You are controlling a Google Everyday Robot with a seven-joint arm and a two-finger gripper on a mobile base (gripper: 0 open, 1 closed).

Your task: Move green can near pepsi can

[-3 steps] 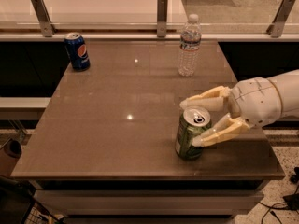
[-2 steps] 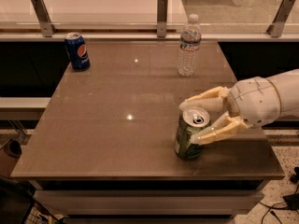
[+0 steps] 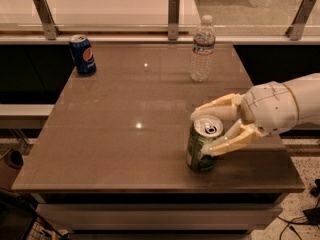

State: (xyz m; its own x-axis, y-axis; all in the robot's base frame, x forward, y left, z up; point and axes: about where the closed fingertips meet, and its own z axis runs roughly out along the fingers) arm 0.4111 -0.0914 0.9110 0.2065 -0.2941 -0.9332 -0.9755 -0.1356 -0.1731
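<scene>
The green can [image 3: 199, 153] stands upright on the brown table [image 3: 125, 134], near its front right corner. My gripper [image 3: 204, 133] reaches in from the right and straddles the top of the can, with one finger [image 3: 216, 106] behind it and the other finger [image 3: 231, 142] in front. Both fingers touch the can. The pepsi can [image 3: 83, 55] stands upright at the far left corner of the table, well away from the green can.
A clear plastic water bottle [image 3: 202, 49] stands at the far right of the table. A glass rail with metal posts [image 3: 173, 17] runs along the back edge. The table's front edge lies just below the green can.
</scene>
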